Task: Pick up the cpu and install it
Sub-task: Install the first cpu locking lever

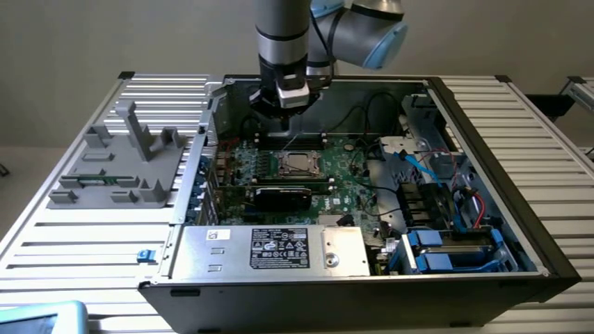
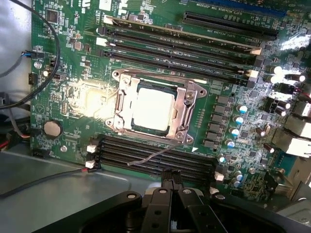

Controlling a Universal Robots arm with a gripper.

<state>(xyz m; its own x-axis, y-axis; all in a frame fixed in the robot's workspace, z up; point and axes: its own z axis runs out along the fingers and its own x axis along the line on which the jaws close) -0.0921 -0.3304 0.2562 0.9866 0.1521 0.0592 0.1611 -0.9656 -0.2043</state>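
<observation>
The cpu (image 1: 297,164) (image 2: 153,109), a small square chip with a pale metal top, lies flat inside the dark socket's metal frame (image 2: 187,104) on the green motherboard (image 1: 348,174) (image 2: 73,73). My gripper (image 1: 281,124) hangs above the board just behind the socket, over the black memory slots (image 1: 292,139). In the wrist view the gripper (image 2: 171,180) has its two dark fingers pressed together with nothing between them, clear of the chip.
A grey plastic tray with upright posts (image 1: 121,163) stands on the slatted table at the exterior view's left. The open case walls (image 1: 446,97), the power supply (image 1: 269,248), blue drive bays (image 1: 446,250) and loose cables (image 2: 43,53) crowd the board.
</observation>
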